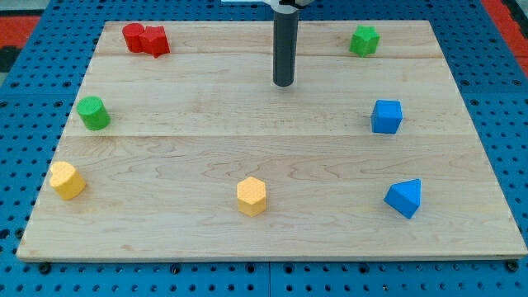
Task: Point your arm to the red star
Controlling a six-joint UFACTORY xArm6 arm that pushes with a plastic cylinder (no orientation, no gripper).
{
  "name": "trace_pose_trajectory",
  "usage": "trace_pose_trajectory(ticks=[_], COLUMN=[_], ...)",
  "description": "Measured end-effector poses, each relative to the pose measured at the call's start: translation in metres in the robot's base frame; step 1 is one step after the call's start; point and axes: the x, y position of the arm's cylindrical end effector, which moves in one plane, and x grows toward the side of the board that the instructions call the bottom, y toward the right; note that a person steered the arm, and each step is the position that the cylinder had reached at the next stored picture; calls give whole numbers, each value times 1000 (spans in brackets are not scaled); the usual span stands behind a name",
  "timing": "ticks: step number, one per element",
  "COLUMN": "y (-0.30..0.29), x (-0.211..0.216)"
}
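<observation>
On the wooden surface (pixel 272 165), the dark rod's tip (pixel 283 84) is seen near the view's top centre, well apart from the red star (pixel 155 41), which is set at the top left touching a red cylinder (pixel 133 37). No hand is fitted, so no opening can be told.

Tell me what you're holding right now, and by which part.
Nothing is held. My tip touches no block; the red star lies toward the view's left.
</observation>
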Motion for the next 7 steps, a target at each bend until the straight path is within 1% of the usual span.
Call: trace_pose_trajectory(ticks=[7], y=[-13], x=[-1])
